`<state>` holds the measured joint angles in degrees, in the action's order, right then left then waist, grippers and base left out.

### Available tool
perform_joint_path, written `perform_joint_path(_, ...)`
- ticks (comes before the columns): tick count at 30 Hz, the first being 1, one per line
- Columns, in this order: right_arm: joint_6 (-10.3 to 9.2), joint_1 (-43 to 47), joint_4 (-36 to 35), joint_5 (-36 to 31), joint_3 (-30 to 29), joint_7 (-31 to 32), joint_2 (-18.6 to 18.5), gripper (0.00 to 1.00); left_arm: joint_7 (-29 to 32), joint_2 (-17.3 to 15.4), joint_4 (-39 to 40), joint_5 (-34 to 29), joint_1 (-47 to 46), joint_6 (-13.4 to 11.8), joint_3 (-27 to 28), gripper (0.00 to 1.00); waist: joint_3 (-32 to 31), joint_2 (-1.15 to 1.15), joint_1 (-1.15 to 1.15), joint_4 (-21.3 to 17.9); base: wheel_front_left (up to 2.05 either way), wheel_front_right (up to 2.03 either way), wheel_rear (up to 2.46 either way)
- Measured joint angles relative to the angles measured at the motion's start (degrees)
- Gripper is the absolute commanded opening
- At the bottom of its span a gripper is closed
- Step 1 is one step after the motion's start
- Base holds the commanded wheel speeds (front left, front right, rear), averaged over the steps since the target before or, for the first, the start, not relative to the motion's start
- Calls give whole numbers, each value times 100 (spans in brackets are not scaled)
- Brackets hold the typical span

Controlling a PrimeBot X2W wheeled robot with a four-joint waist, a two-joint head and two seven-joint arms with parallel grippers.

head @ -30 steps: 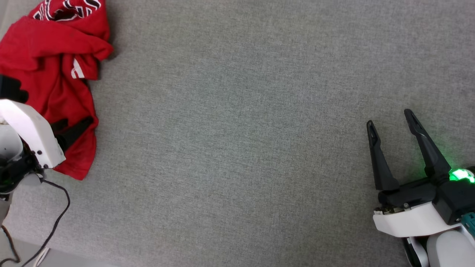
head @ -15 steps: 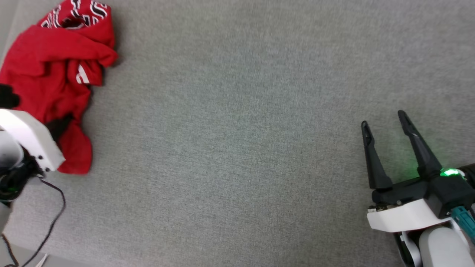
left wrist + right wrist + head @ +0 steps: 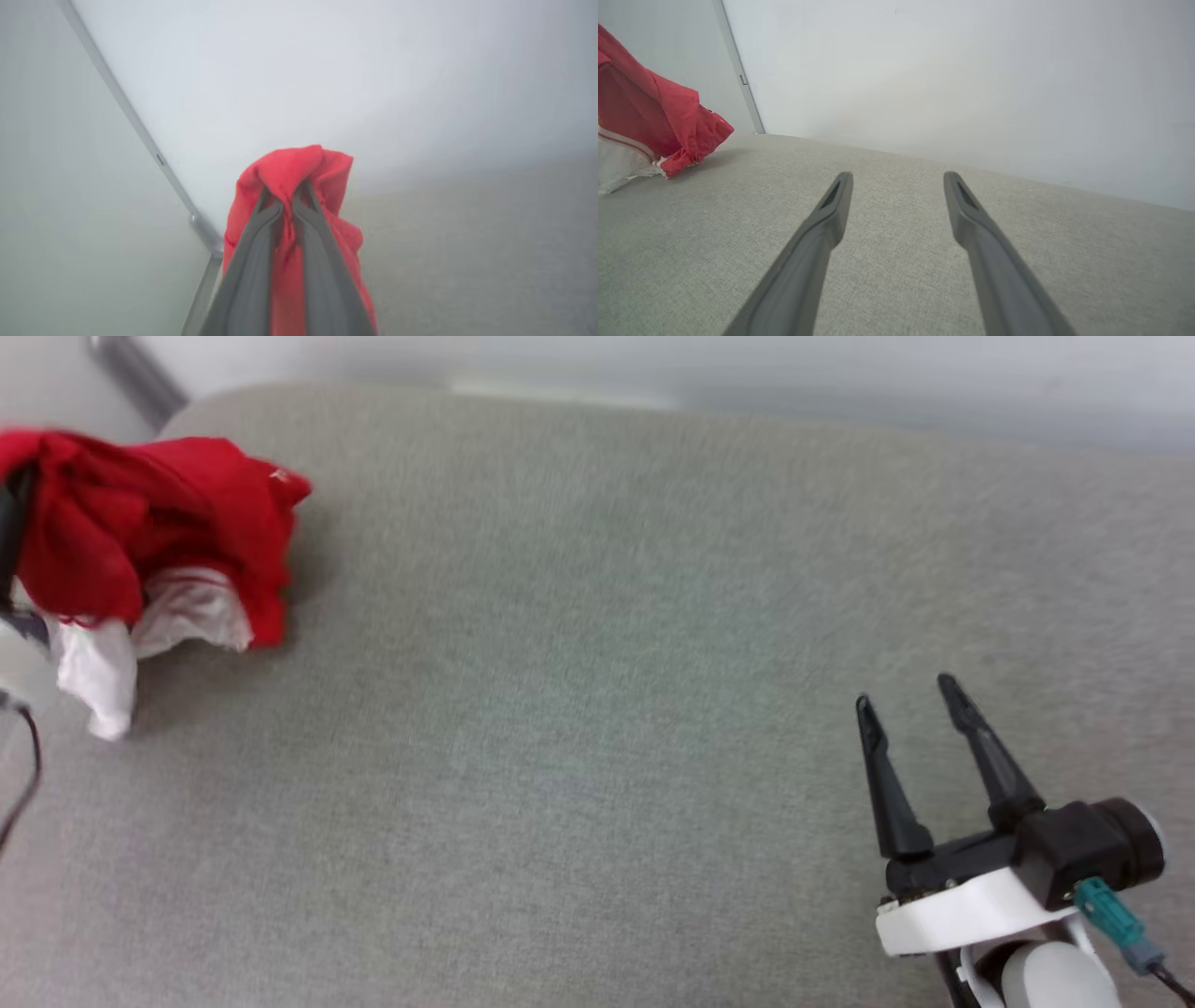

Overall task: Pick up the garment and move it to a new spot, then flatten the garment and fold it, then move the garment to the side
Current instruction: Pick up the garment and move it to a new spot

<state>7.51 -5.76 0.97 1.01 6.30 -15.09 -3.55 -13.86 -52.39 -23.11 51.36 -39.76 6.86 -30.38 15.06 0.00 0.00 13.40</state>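
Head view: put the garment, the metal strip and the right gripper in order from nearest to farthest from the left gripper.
1. Garment: held by the left gripper, fingers shut on it, far left.
2. Metal strip: on the wall just behind, upper left.
3. Right gripper: open, far across the grey surface, lower right.

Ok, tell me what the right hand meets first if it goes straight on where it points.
Nothing close: the right hand points across the grey surface toward the pale wall, likely its first contact. The garment is well off left.
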Motion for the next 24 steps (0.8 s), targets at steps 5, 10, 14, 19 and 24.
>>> perform_joint_path(5, 0, 42, 59, 57, 52, 0, 44, 100, -104, 38, 839, -725, -424, -452, 558, 0, -407, 0, 0, -226, 0, 0, 0)
perform_joint_path(10, -1, 33, 81, 238, 123, 0, 54, 100, -121, 369, 1678, -1214, -533, -679, 1199, 0, -599, 0, 0, -612, 0, 0, 0)
perform_joint_path(14, 0, 35, 73, 376, 164, 0, 58, 100, -121, 521, 1941, -1180, -579, -736, 1354, 0, -696, 0, 0, -1003, 0, 0, 0)
perform_joint_path(19, 0, 25, 7, 523, 144, 0, 58, 100, -82, 626, 2199, -1307, -1002, -738, 1251, 0, -755, 0, 0, -1559, 0, 0, 0)
perform_joint_path(24, 0, 7, -60, 613, 104, -1, 57, 100, -14, 895, 2298, -1445, -1431, -736, 1026, 0, -746, 0, 0, -2126, 0, 0, 0)
